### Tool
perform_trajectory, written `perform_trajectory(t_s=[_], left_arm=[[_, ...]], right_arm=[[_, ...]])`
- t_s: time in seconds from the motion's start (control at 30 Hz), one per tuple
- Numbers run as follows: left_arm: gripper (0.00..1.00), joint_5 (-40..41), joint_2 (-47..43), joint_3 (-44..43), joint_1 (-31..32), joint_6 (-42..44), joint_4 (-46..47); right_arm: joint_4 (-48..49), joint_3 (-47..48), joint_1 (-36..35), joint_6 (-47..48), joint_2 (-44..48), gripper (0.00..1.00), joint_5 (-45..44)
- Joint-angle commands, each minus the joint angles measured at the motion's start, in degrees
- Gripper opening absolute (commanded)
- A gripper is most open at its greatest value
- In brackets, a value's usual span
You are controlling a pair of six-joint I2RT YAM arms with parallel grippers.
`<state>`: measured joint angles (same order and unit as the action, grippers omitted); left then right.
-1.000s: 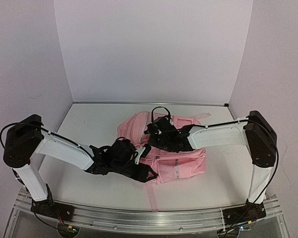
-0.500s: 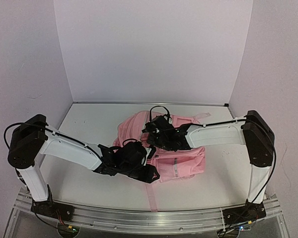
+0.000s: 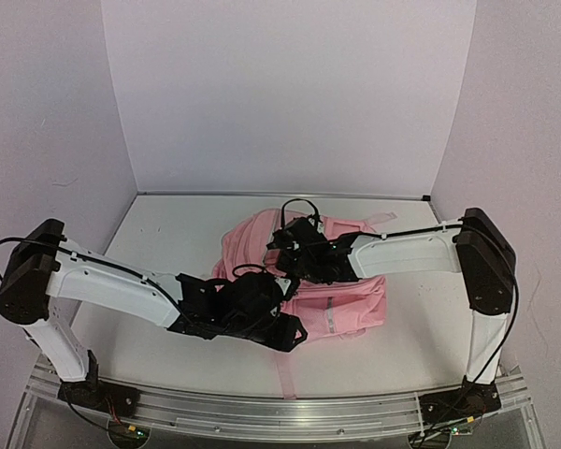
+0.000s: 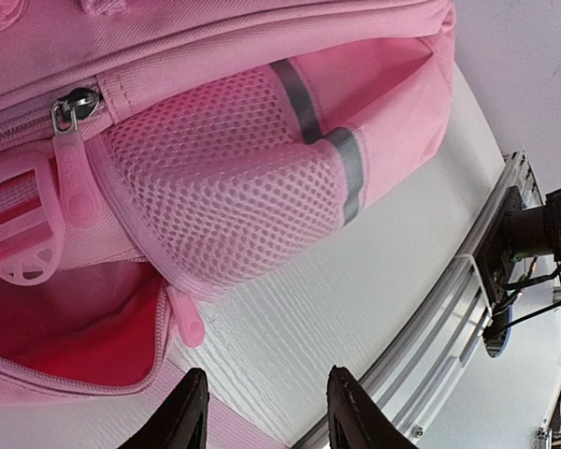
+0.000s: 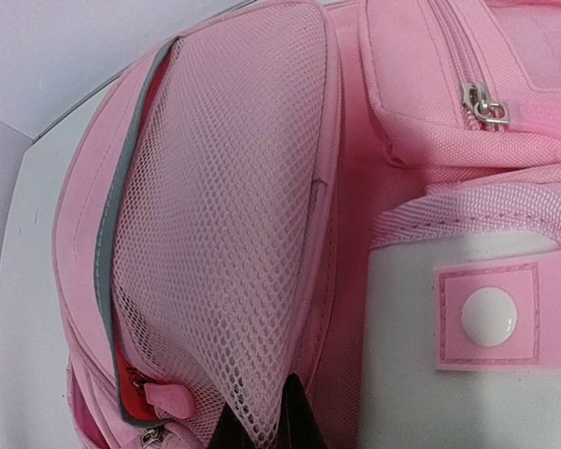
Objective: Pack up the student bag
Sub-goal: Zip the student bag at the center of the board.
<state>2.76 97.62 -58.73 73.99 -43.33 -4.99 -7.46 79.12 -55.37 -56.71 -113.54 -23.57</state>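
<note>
Pink student bag (image 3: 351,301), soft fabric, lying flat, mesh-sided, one compartment unzipped

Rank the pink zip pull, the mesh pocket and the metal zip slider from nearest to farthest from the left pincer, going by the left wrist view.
1. Pink zip pull: just above the left pincer, slightly to the left.
2. Mesh pocket: mid-picture, on the side of the bag.
3. Metal zip slider: upper left, farthest.

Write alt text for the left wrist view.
A pink student bag fills the upper left, its mesh side pocket with a grey stripe facing the camera, a zip open below it. Two black fingers stand apart at the bottom edge, holding nothing, over the white table.
</note>
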Motion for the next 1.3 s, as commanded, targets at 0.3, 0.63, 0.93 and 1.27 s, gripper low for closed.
perform_trajectory(t_s=[0.3, 0.63, 0.93, 1.27], left_arm=[[0.39, -9.89, 2.68, -2.27, -1.15, -1.92, 0.48], [0.37, -15.5, 6.18, -0.81, -6.72, -4.66, 2.18], [0.34, -17.66, 10.12, -3.3, -8.76, -2.65, 2.99], [0.25, -14.06, 11.54, -3.54, -10.44, -3.55, 2.15]], right_arm=[[10.81, 4.96, 2.33, -1.8, -2.12, 0.0, -5.3], [10.81, 4.47, 2.34, -2.33, -1.6, 0.0, -5.15], [10.8, 4.46, 2.37, -2.44, -1.83, 0.0, -5.03], [11.18, 4.03, 2.34, -2.21, -1.42, 0.0, -4.84]])
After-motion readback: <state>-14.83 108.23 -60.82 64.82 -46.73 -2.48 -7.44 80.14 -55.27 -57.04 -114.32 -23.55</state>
